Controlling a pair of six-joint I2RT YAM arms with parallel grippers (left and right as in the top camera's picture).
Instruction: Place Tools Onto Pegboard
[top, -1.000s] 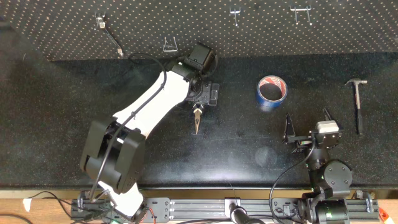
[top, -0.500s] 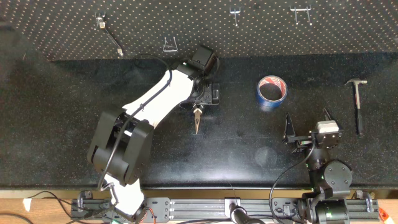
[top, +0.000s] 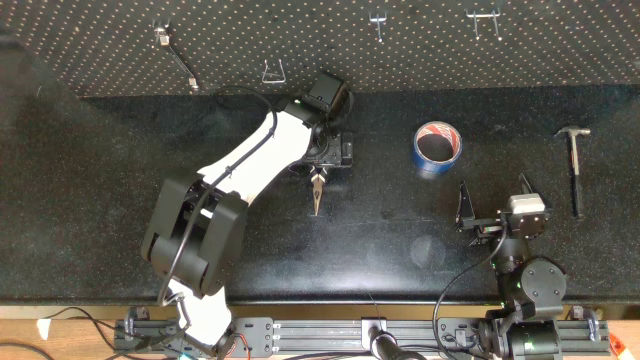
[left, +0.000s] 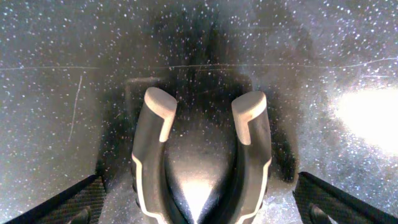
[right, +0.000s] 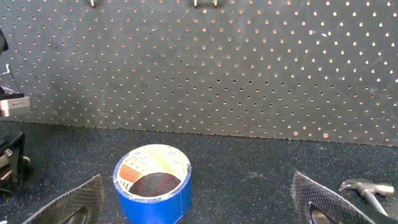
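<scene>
The pegboard (top: 320, 40) is standing beyond the left gripper (left: 199, 179), which is hanging open just above the pliers (left: 152, 146). They are lying flat on the dark speckled table (left: 56, 74) between its spread fingers, touching neither. Their curved grey handles are splaying apart from a shiny metal joint and ending in pale tips. The right gripper (top: 495, 198) is gaping too, with the blue tape roll (right: 153, 183) just ahead.
</scene>
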